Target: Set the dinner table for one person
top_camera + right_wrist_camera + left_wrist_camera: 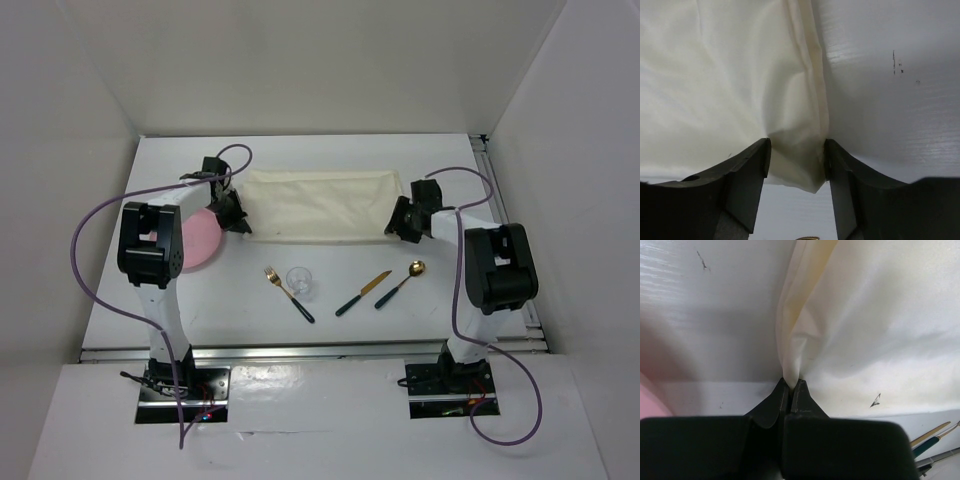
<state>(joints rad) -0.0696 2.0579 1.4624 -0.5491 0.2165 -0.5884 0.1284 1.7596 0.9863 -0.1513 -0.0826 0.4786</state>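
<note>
A cream cloth (315, 205) lies spread across the middle of the white dinner table (240, 325). My left gripper (237, 215) is at the cloth's near left corner. In the left wrist view this gripper (791, 385) is shut on a pinched fold of the cloth (865, 315). My right gripper (398, 222) is at the near right corner. In the right wrist view it (796, 144) stands open, jaws either side of the slightly bunched corner of the cloth (715, 75).
A pink plate (200, 240) lies left of the cloth, partly under the left arm. Nearer the front lie a fork (288, 293), a clear glass (300, 281), a knife (362, 293) and a gold spoon (400, 285). White walls enclose the table.
</note>
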